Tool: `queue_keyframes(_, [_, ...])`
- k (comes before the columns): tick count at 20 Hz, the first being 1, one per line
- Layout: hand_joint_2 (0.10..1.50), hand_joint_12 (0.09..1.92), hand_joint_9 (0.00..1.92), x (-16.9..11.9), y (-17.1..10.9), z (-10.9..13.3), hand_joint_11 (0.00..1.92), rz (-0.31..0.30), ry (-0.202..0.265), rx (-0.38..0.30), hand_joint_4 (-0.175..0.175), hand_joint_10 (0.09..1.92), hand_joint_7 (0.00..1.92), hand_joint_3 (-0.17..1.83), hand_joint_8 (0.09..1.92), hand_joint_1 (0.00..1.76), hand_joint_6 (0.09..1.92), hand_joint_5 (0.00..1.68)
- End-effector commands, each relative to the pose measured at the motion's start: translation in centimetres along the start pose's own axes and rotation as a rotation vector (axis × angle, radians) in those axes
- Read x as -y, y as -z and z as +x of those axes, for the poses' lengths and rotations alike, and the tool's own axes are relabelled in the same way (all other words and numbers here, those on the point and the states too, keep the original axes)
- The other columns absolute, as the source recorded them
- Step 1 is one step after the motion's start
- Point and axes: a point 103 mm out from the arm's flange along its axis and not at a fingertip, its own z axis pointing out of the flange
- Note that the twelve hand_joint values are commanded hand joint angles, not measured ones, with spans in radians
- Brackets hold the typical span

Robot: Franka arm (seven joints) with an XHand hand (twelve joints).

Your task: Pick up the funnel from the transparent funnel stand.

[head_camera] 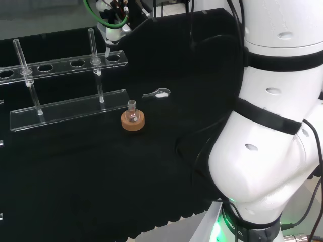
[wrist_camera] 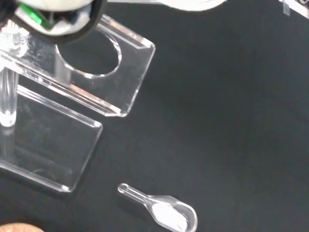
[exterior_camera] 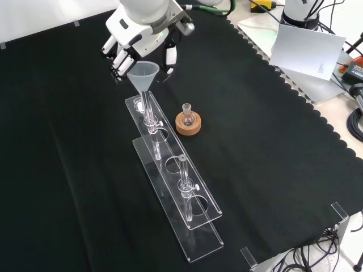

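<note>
Head view: the hand [head_camera: 112, 31] hangs over the far end of the clear funnel stand [head_camera: 65, 108]; I cannot tell its grip here. Front view: fingers [exterior_camera: 120, 59] curl behind the funnel [exterior_camera: 143, 75], its stem hanging above the stand, out of the end hole; they are holding it. Wrist view: a clear scoop [wrist_camera: 165, 211] lies apart from the stand.

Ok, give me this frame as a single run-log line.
phase: lift | hand: above far end of funnel stand, fingers closed, holding the funnel | funnel: in hand, lifted out of stand | flask: on cork ring | scoop: on cloth
</note>
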Motion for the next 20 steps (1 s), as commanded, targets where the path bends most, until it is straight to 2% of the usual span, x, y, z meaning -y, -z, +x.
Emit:
queue_keyframes(1, [0.64,1.35,1.10,2.4,1.8,-1.2,0.43,0.022,-0.038,0.066,-0.015,0.51,0.89,0.74,0.75,0.98,0.84,0.75])
queue_keyframes(11, [0.64,1.34,1.11,6.6,2.5,-2.0,0.43,0.058,-0.090,0.130,-0.012,0.51,0.90,0.74,0.76,0.99,0.85,0.76])
queue_keyframes(20, [0.64,1.34,1.12,9.4,0.2,-0.9,0.43,0.098,-0.114,0.178,-0.009,0.51,0.90,0.75,0.76,0.99,0.86,0.76])
